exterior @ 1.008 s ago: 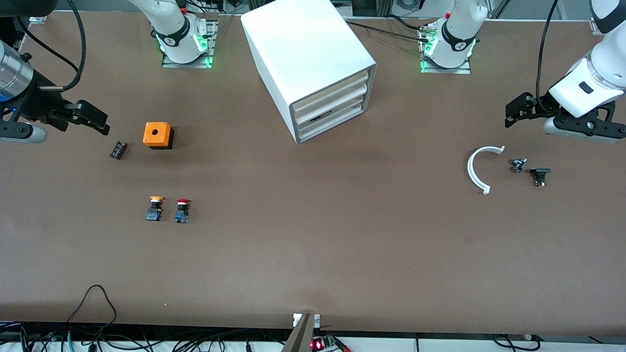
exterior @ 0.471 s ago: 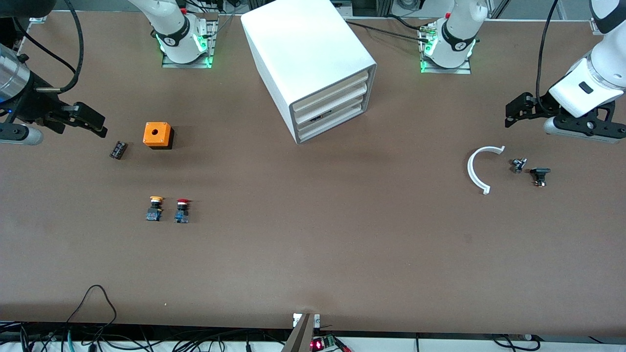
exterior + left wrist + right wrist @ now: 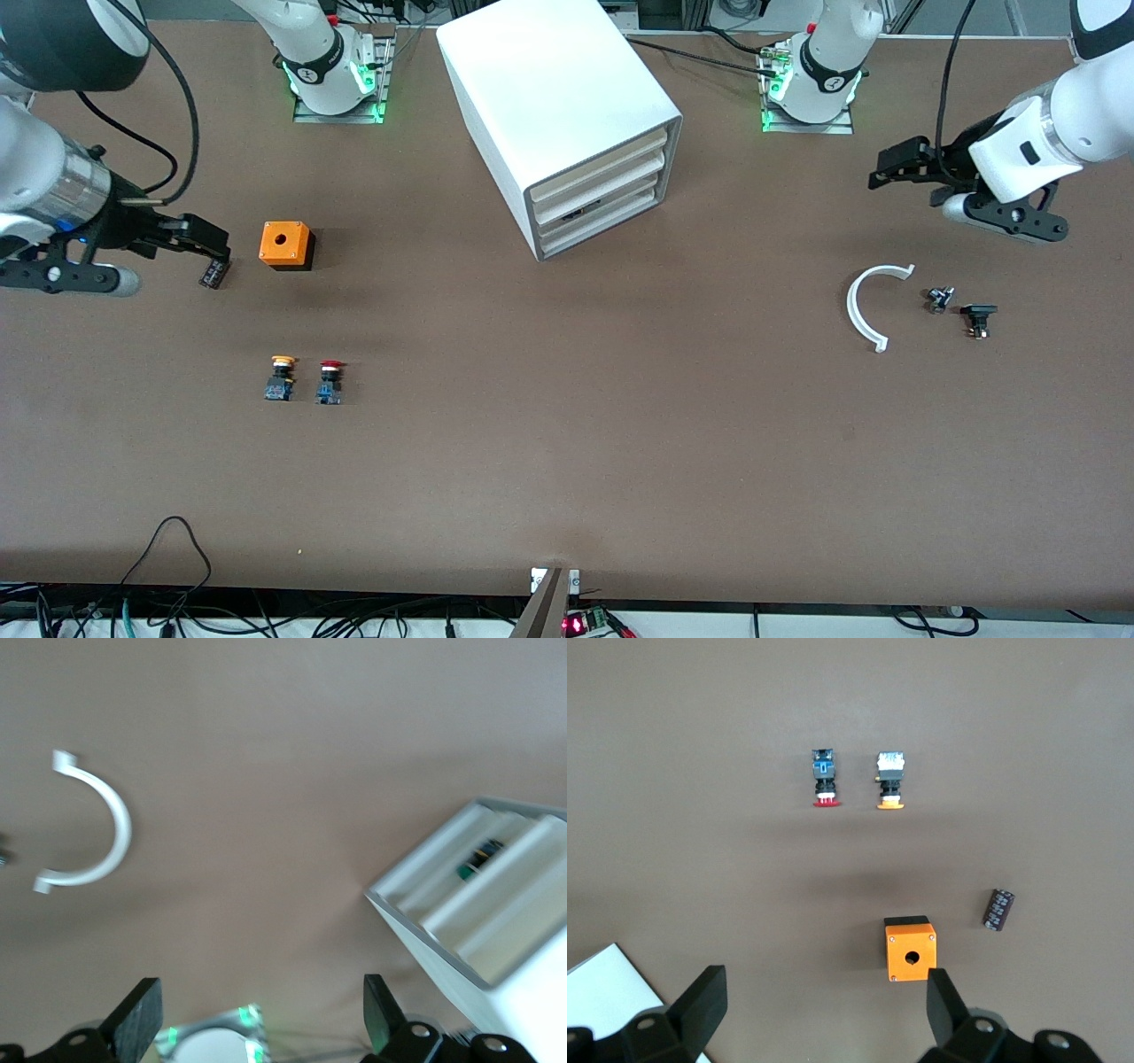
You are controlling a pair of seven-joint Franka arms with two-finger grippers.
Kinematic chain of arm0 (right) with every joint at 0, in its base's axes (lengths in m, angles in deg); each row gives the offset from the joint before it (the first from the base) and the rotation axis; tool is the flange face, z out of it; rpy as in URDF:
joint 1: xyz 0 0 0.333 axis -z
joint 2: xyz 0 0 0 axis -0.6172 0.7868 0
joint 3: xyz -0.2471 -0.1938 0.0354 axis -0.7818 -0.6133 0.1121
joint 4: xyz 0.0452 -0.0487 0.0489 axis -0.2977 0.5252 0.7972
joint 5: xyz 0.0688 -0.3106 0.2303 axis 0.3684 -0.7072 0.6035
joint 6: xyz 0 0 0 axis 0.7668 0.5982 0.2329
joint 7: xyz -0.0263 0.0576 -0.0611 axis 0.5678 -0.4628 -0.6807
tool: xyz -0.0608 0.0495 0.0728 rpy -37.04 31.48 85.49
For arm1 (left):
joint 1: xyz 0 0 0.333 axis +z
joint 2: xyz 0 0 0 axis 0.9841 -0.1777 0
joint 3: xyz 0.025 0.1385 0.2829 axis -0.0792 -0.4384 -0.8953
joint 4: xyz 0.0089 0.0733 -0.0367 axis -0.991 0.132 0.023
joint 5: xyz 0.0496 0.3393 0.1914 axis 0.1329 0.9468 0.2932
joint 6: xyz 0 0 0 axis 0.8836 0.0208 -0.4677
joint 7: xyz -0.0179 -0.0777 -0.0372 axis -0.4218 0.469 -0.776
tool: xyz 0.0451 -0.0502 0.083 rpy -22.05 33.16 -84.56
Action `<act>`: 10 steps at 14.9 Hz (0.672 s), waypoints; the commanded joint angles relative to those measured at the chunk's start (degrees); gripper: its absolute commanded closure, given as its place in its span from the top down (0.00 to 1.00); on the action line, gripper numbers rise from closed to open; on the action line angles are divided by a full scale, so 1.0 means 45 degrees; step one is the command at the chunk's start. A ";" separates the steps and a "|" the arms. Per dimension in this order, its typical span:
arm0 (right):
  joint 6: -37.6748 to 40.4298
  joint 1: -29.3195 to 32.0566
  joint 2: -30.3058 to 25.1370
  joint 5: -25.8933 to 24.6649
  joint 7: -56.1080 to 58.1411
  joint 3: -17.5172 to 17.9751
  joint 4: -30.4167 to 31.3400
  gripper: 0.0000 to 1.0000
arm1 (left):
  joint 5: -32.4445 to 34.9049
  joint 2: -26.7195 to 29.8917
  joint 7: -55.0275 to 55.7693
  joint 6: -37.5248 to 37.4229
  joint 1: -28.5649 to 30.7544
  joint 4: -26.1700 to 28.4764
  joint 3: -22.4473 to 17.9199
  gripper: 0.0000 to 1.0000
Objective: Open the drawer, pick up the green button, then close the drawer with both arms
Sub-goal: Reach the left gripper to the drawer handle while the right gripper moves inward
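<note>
The white cabinet (image 3: 567, 97) stands between the two arm bases, its front turned toward the left arm's end. The lowest drawer (image 3: 595, 229) is pushed in like those above it. A small dark shape (image 3: 580, 213) sits at a notch on its top edge. In the left wrist view this is a green and dark thing (image 3: 471, 863) in the cabinet (image 3: 523, 992), seemingly the button. My left gripper (image 3: 890, 168) hangs open and empty over bare table, toward the left arm's end from the cabinet. My right gripper (image 3: 217, 244) is open and empty over a black cylinder (image 3: 213, 275).
An orange box (image 3: 285, 245) sits beside the cylinder. Nearer the front camera stand a yellow-capped button (image 3: 282, 378) and a red-capped one (image 3: 330, 381). At the left arm's end lie a white arc (image 3: 866, 308) and two small dark parts (image 3: 939, 299) (image 3: 978, 319).
The left gripper has swung toward the cabinet and the arm bases. The right gripper has moved toward the orange box and now covers part of the black cylinder.
</note>
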 commanded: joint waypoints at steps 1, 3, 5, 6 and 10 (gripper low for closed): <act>0.0347 -0.0007 0.0626 0.0019 -0.0008 -0.0018 -0.0401 1.00 | -0.2054 -0.0872 -0.0696 -0.1158 -0.0029 -0.0195 -0.0044 1.00; 0.0347 -0.0027 0.0997 0.0019 -0.0010 -0.0018 -0.0420 1.00 | -0.3386 -0.1788 -0.2990 -0.1494 0.0069 -0.0117 -0.0044 1.00; 0.0193 -0.0104 0.1310 0.0039 -0.0165 0.0001 -0.0439 1.00 | -0.5060 -0.3037 -0.6075 -0.1572 0.0128 0.0252 -0.0063 1.00; 0.0133 -0.0221 0.1408 0.0116 -0.0475 0.0001 -0.0459 1.00 | -0.5805 -0.3430 -0.6882 -0.1476 0.0128 0.0622 -0.0064 1.00; -0.0372 -0.0436 0.1741 0.1228 -0.2153 0.0001 -0.0518 1.00 | -0.7428 -0.5149 -0.8177 -0.0987 -0.0087 0.1091 0.0169 1.00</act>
